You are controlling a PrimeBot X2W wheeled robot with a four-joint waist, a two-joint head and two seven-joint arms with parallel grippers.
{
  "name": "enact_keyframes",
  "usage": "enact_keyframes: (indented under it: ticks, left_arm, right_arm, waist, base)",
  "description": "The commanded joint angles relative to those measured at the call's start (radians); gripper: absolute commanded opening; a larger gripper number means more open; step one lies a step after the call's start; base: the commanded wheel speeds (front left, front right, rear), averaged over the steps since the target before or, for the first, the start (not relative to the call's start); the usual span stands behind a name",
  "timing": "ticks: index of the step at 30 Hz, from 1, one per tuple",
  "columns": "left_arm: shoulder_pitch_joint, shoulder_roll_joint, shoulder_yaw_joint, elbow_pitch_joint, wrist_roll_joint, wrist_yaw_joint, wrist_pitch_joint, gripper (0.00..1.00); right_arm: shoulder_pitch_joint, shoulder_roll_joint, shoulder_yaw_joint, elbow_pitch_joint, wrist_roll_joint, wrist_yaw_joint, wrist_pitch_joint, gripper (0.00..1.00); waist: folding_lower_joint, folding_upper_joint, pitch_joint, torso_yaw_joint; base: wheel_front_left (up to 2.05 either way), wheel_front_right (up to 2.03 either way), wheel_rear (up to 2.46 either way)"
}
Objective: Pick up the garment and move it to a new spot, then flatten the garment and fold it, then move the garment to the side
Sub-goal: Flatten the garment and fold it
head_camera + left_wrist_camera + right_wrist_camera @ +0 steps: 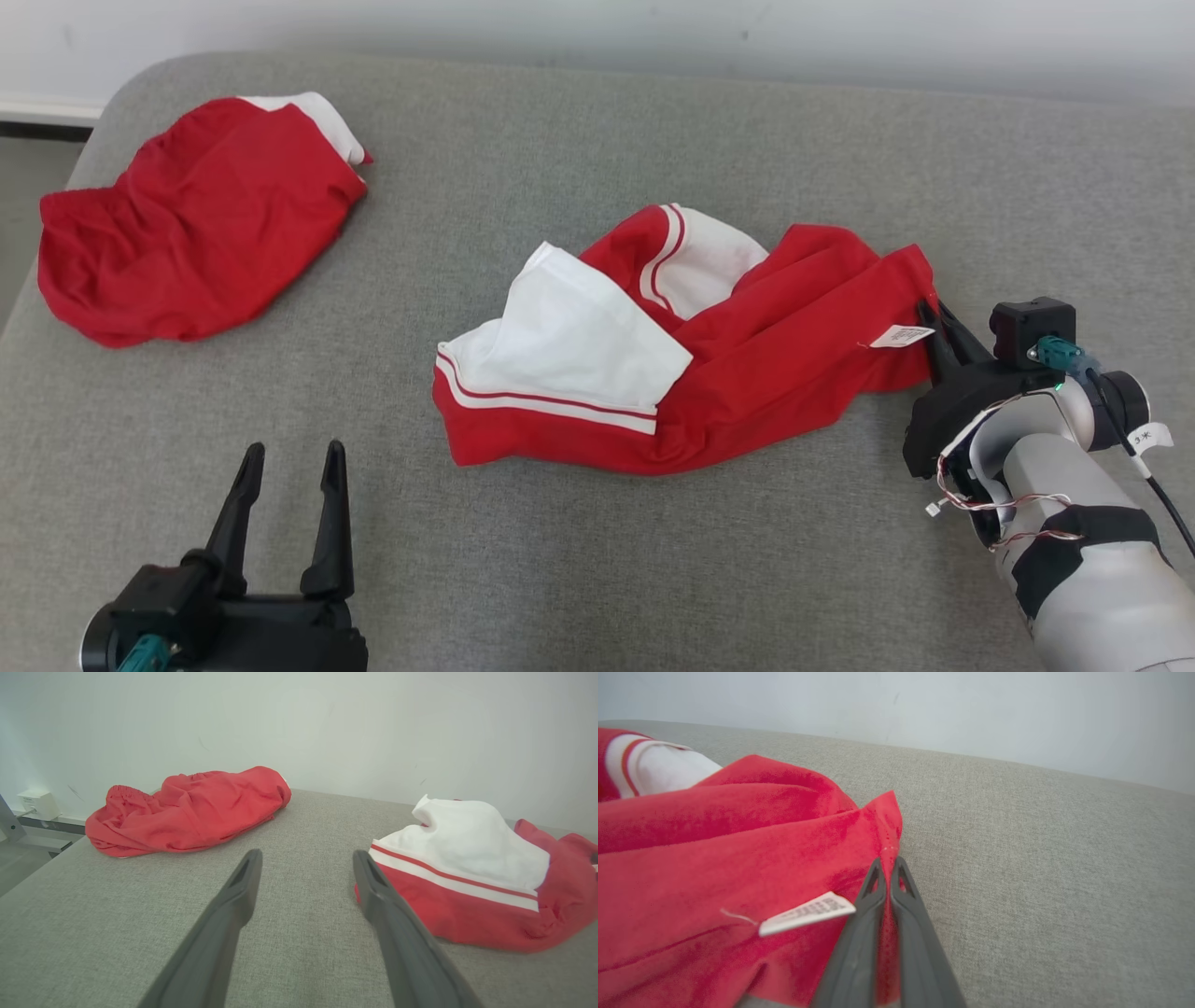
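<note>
Left pincer (293, 453) lower left, fingers apart, idle; right pincer (932, 313) clamped on the frame-right hem of the garment (775, 373), mid-frame on the counter (597, 149), which looks soft, light and limp, likely to drape.

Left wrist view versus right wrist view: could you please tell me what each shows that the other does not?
Left wrist view: the open left pincer and a second red garment lying apart near the wall. Right wrist view: the right pincer shut on the red-and-white garment's edge, beside its white label. Both: that garment on the grey padded surface.
</note>
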Motion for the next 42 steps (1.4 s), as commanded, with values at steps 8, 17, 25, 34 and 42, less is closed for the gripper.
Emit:
enact_keyframes:
  ticks: [8,17,25,34,42]
  left_arm:
    - [0.073,-0.001,0.025,0.003,0.007,0.004,-0.001,1.0]
    - [0.128,-0.001,0.04,-0.005,0.007,0.004,-0.001,1.0]
    - [0.15,-0.001,0.038,-0.004,-0.002,0.009,-0.001,1.0]
    - [0.167,-0.001,0.049,-0.013,0.002,0.011,-0.001,1.0]
    - [0.139,0.004,0.057,-0.007,0.019,0.007,-0.001,1.0]
  right_arm:
    - [0.124,-0.015,0.017,-0.164,0.022,-0.003,-0.053,0.0]
    - [0.485,-0.019,-0.067,-0.53,0.031,-0.003,-0.052,0.0]
    - [0.699,0.051,-0.144,-0.666,0.014,-0.003,-0.053,0.74]
    - [0.745,0.114,-0.189,-0.808,-0.016,-0.003,-0.053,1.0]
    - [0.771,0.147,-0.158,-0.881,-0.038,-0.003,-0.053,1.0]
  waist:
    - [-0.0001,-0.0001,-0.104,-0.082]
    - [-0.0001,-0.0001,-0.161,-0.146]
    - [-0.0001,-0.0001,-0.179,-0.17]
    - [-0.0001,-0.0001,-0.203,-0.186]
    - [-0.0001,-0.0001,-0.202,-0.192]
  base:
    - [0.0,0.0,0.0]
    - [0.0,0.0,0.0]
    - [0.0,0.0,0.0]
    - [0.0,0.0,0.0]
    - [0.0,0.0,0.0]
